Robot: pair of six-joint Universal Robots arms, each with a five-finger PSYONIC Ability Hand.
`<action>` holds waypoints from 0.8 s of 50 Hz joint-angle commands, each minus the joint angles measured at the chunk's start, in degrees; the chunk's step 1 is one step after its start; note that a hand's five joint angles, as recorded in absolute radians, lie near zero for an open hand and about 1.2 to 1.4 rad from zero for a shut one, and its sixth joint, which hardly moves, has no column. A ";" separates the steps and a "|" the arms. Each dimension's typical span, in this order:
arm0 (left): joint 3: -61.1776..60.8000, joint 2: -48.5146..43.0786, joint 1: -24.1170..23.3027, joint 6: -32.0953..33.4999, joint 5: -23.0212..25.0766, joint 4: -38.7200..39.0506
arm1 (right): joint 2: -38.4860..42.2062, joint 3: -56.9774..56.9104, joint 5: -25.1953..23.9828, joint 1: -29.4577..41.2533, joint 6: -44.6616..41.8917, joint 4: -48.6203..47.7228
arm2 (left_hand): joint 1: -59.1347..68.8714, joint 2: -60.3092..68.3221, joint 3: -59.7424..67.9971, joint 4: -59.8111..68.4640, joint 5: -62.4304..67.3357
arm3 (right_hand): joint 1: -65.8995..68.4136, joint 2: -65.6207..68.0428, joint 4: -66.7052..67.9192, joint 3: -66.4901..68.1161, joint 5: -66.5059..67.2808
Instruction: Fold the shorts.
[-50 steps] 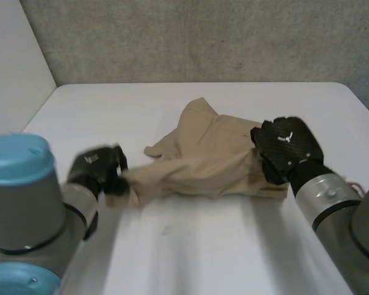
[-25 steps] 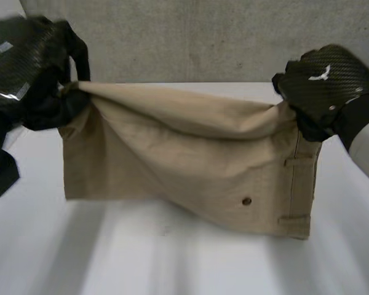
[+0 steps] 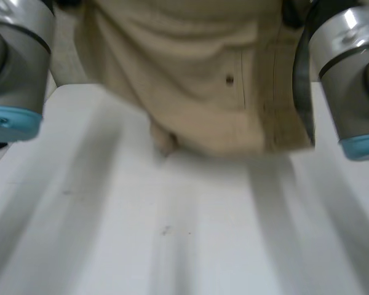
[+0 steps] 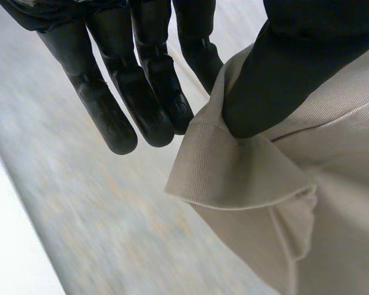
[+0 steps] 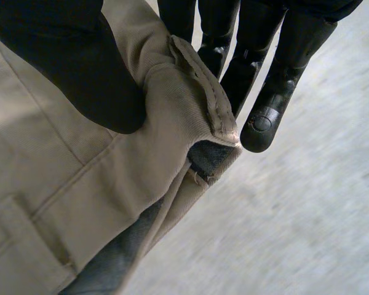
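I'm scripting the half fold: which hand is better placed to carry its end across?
Probably left. The left hand pinches a thin hem corner of the shorts, light to swing over; the right hand pinches the thick waistband, better as the anchor.

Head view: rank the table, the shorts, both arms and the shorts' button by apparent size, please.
1. table
2. shorts
3. left arm and right arm: they look alike, and both are close to the camera, so I leave them unranked
4. button
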 commanded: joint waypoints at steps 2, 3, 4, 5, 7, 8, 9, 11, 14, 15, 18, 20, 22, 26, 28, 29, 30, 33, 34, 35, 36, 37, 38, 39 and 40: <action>-14.15 12.64 -1.57 -0.27 -0.12 2.53 | -5.63 2.30 -3.46 0.05 0.81 8.23 | 15.59 11.26 11.71 11.28 14.40 | 23.94 12.60 11.54 13.42 14.53; -16.26 13.52 -1.57 -0.27 -0.12 2.44 | -5.63 2.74 -4.17 0.05 0.81 9.99 | 15.59 11.26 11.71 11.28 14.40 | 23.94 12.60 11.54 13.42 14.53; -18.36 14.40 -1.57 -0.35 -0.12 2.35 | -5.63 3.18 -4.87 -0.03 0.81 11.83 | 15.59 11.26 11.71 11.28 14.40 | 23.94 12.60 11.54 13.42 14.53; -22.82 16.06 -1.57 -0.27 -0.12 2.18 | -5.72 4.14 -5.92 -0.12 0.72 15.77 | 15.59 11.26 11.71 11.28 14.40 | 23.94 12.60 11.54 13.42 14.53; -27.15 17.39 -1.57 -0.27 -0.03 1.83 | -5.72 5.11 -6.72 -0.21 0.72 19.83 | 15.59 11.26 11.71 11.28 14.40 | 23.94 12.60 11.54 13.42 14.53; -29.26 18.01 -1.66 -0.27 -0.03 1.65 | -5.72 5.64 -6.98 -0.47 0.72 22.03 | 15.59 11.26 11.71 11.28 14.40 | 23.94 12.60 11.54 13.42 14.53; -32.94 19.23 -1.57 -0.27 -0.03 1.13 | -5.72 6.77 -7.33 -1.34 0.63 26.48 | 15.59 11.26 11.71 11.28 14.40 | 23.94 12.60 11.54 13.42 14.53; -36.30 20.82 -1.66 -0.27 -0.03 0.34 | -5.72 7.92 -7.43 -2.40 0.46 30.90 | 15.59 11.26 11.71 11.28 14.40 | 23.94 12.60 11.54 13.42 14.53; -41.66 23.11 -1.75 -0.35 -0.03 -1.42 | -5.72 9.59 -8.22 -4.16 0.46 38.38 | 15.59 11.26 11.71 11.28 14.40 | 23.94 12.60 11.54 13.42 14.53; -42.63 23.29 -1.75 -0.36 0.06 -1.77 | -5.63 9.95 -8.48 -4.51 0.46 39.79 | 15.59 11.26 11.71 11.28 14.40 | 23.94 12.60 11.54 13.42 14.53; -45.63 23.20 -1.66 -0.36 0.23 -2.31 | -5.37 10.83 -10.50 -5.83 0.46 43.05 | 15.59 11.26 11.71 11.28 14.40 | 23.94 12.60 11.54 13.42 14.53; -46.68 22.59 -1.66 -0.36 0.32 -2.04 | -4.67 11.27 -12.08 -6.71 0.37 43.23 | 15.59 11.26 11.71 11.28 14.40 | 23.94 12.60 11.54 13.42 14.53; -47.56 19.35 -1.66 -0.36 0.32 -1.60 | -1.69 11.62 -14.71 -8.03 0.37 43.05 | 15.59 11.26 11.71 11.28 14.40 | 23.94 12.60 11.54 13.42 14.53; -46.69 11.09 -1.57 -0.44 0.23 -1.51 | 7.01 10.74 -17.36 -8.91 0.81 43.05 | 15.59 11.26 11.71 11.28 14.40 | 23.94 12.60 11.54 13.42 14.53; -45.73 8.19 -1.57 -0.44 0.23 -1.43 | 11.30 10.04 -17.53 -8.65 1.07 42.70 | 15.59 11.26 11.71 11.28 14.40 | 23.94 12.60 11.54 13.42 14.53; -44.68 4.95 -1.57 -0.44 0.15 -1.43 | 12.72 9.43 -17.53 -8.47 1.24 42.35 | 15.59 11.26 11.71 11.28 14.40 | 23.94 12.60 11.54 13.42 14.53; -44.14 3.35 -1.57 -0.44 0.15 -1.43 | 14.04 8.90 -17.45 -8.47 1.59 42.00 | 15.59 11.26 11.71 11.28 14.40 | 23.94 12.60 11.54 13.42 14.53; -41.08 -2.52 -1.57 -0.44 0.06 -1.43 | 17.74 7.23 -17.36 -8.47 4.14 38.84 | 15.59 11.26 11.71 11.28 14.40 | 20.50 9.16 8.10 9.98 11.09; -40.45 -3.42 -1.57 -0.53 0.06 -1.43 | 18.18 7.14 -17.36 -8.47 5.19 37.79 | 15.59 11.26 11.71 11.28 14.40 | 9.81 -1.53 -2.59 -0.71 0.40; -39.84 -4.39 -1.48 -0.53 0.06 -1.43 | 18.27 7.14 -17.27 -8.47 6.33 36.65 | 15.59 11.26 11.71 11.28 14.40 | -2.29 -13.63 -14.69 -12.81 -11.70; -38.53 -5.96 -1.57 -0.53 -0.03 -1.51 | 18.10 7.40 -16.92 -8.73 8.61 34.64 | 15.59 11.26 11.71 11.28 14.40 | -20.89 -32.23 -33.29 -31.41 -30.30; -37.99 -6.59 -1.57 -0.53 -0.03 -1.51 | 17.84 7.66 -16.66 -8.91 9.67 33.66 | 15.59 11.26 11.71 11.28 14.40 | -26.07 -37.41 -38.48 -36.59 -35.48; -37.46 -7.03 -1.57 -0.53 -0.03 -1.51 | 17.40 8.01 -16.48 -9.00 10.73 32.78 | 15.59 11.26 11.71 11.28 14.40 | -29.12 -40.46 -41.52 -39.64 -38.53; -37.11 -7.38 -1.57 -0.53 -0.03 -1.51 | 16.79 8.36 -16.22 -9.09 11.70 31.99 | 15.59 11.26 11.71 11.28 14.40 | -31.49 -42.82 -43.89 -42.01 -40.90; -36.58 -7.73 -1.57 -0.53 0.06 -1.43 | 14.86 9.59 -15.78 -9.17 13.27 30.76 | 15.59 11.26 11.71 11.28 14.40 | -35.34 -46.68 -47.74 -45.86 -44.75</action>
